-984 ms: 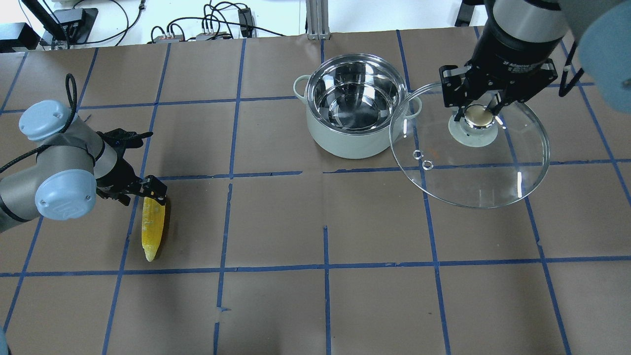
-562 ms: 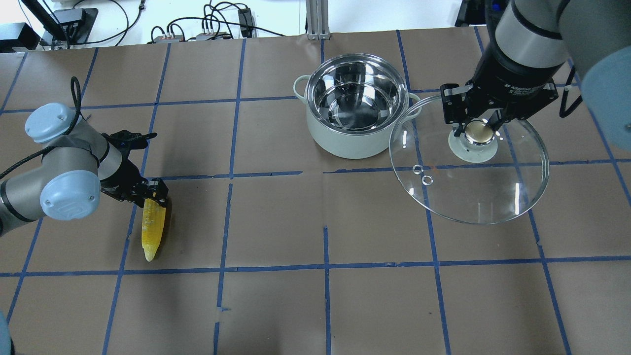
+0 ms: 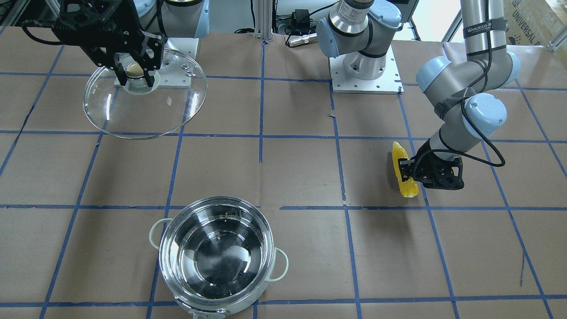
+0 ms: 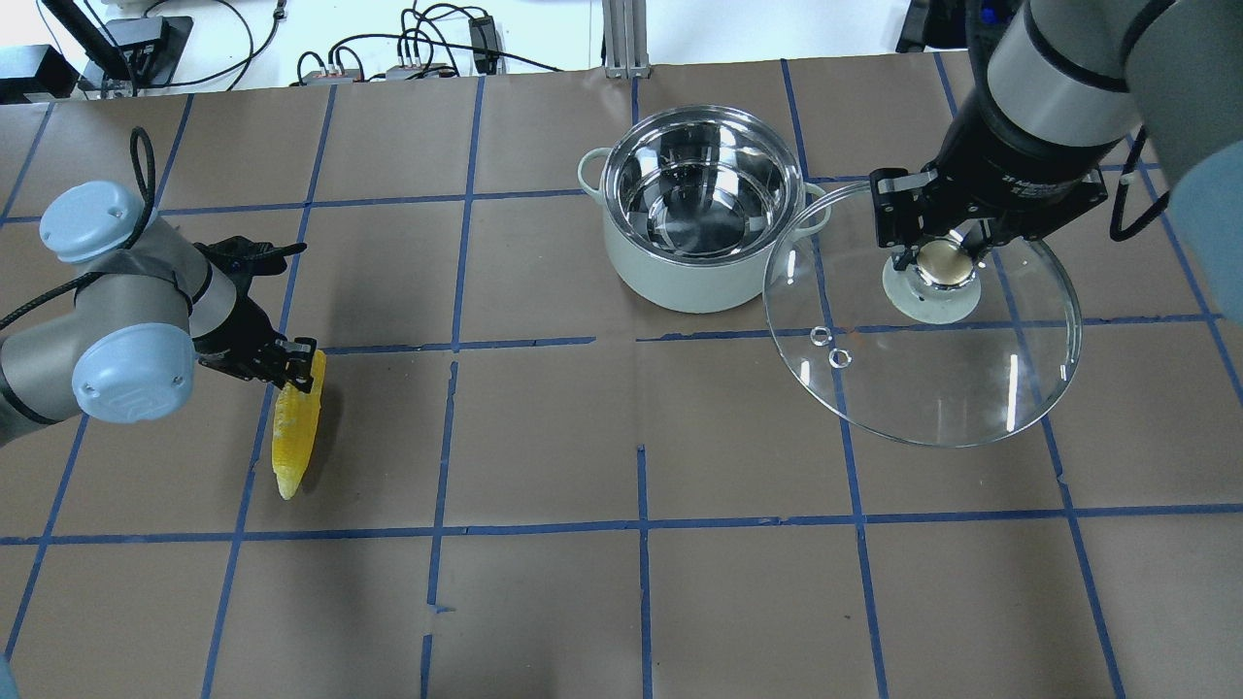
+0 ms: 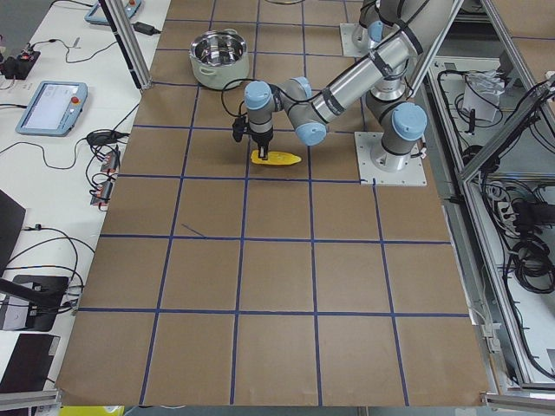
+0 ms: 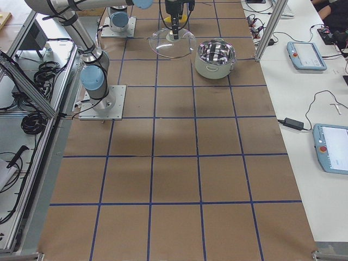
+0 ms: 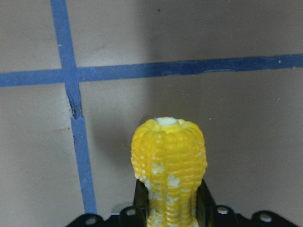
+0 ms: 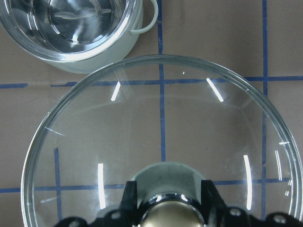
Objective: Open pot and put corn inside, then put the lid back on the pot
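The pot stands open and empty at the table's far middle; it also shows in the front view. My right gripper is shut on the brass knob of the glass lid and holds it in the air just right of the pot, tilted. In the right wrist view the lid fills the frame, with the pot beyond it. My left gripper is shut on the thick end of the yellow corn at the left. The corn sits between the jaws.
Brown paper with blue tape grid lines covers the table. Cables and boxes lie beyond the far edge. The two arm bases stand at the robot's side. Tablets lie on the side bench.
My left gripper has moved slightly away from the near edge with the corn. The right gripper has shifted the lid slightly toward the robot.
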